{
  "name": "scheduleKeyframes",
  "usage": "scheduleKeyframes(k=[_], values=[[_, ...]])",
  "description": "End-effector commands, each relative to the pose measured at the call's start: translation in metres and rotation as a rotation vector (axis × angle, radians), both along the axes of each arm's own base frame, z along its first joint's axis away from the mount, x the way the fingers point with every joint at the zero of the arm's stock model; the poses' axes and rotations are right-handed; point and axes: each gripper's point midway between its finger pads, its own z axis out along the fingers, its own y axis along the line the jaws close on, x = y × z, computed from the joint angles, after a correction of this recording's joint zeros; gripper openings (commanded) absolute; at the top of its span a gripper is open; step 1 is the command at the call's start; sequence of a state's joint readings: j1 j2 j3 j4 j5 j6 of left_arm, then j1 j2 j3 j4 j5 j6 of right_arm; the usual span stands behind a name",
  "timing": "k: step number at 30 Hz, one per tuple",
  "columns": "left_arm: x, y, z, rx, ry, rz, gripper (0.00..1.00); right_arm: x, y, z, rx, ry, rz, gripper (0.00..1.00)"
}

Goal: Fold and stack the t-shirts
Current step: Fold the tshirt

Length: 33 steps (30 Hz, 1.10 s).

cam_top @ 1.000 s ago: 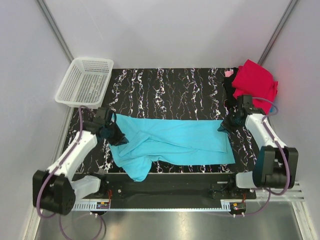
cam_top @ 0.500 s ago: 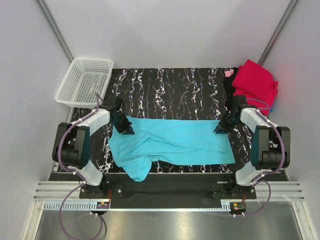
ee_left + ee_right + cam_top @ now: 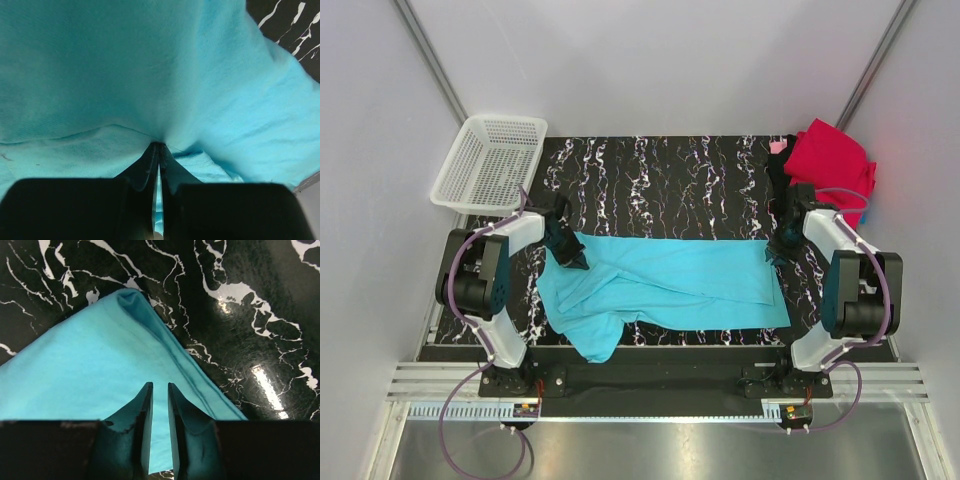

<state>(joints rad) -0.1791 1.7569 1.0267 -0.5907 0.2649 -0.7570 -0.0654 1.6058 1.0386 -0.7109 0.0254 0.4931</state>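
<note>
A turquoise-blue t-shirt (image 3: 670, 285) lies spread lengthways across the black marbled table (image 3: 650, 180), its left end bunched and hanging toward the near edge. My left gripper (image 3: 574, 260) sits at the shirt's far left edge, shut on a pinch of the turquoise cloth (image 3: 150, 75), which fills the left wrist view around my left gripper (image 3: 159, 146). My right gripper (image 3: 776, 250) hovers over the shirt's far right corner (image 3: 125, 297). In the right wrist view my right gripper (image 3: 160, 385) is slightly open with nothing between its fingers. A crimson red t-shirt (image 3: 832, 162) lies piled at the back right.
A white mesh basket (image 3: 488, 163) stands at the back left corner. Black cloth (image 3: 778, 178) and a bit of pink cloth (image 3: 777, 147) show beside the red pile. Grey walls close in on both sides and the back.
My left gripper has moved right onto the shirt's left edge and closed on the cloth. My right gripper has opened, come down over the right corner and shifted slightly right.
</note>
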Motion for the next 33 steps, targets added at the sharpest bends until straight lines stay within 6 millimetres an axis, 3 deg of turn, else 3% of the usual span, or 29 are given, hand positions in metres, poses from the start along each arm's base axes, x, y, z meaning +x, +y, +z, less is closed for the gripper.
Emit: scheduleKeyframes(k=[1,16,29,33], values=[[0.015,0.002,0.004,0.006,-0.042,-0.011,0.06,0.008,-0.013,0.002,-0.047,0.0,0.002,0.25],[0.011,0.004,0.006,-0.01,-0.048,-0.026,0.05,0.013,-0.018,-0.02,0.024,0.007,0.021,0.34],[0.01,0.005,0.006,-0.009,-0.049,-0.024,0.04,0.02,-0.005,-0.029,0.114,-0.022,0.057,0.31],[0.01,0.006,0.005,-0.008,-0.045,-0.023,0.04,0.02,-0.004,-0.032,0.125,-0.016,0.062,0.19]])
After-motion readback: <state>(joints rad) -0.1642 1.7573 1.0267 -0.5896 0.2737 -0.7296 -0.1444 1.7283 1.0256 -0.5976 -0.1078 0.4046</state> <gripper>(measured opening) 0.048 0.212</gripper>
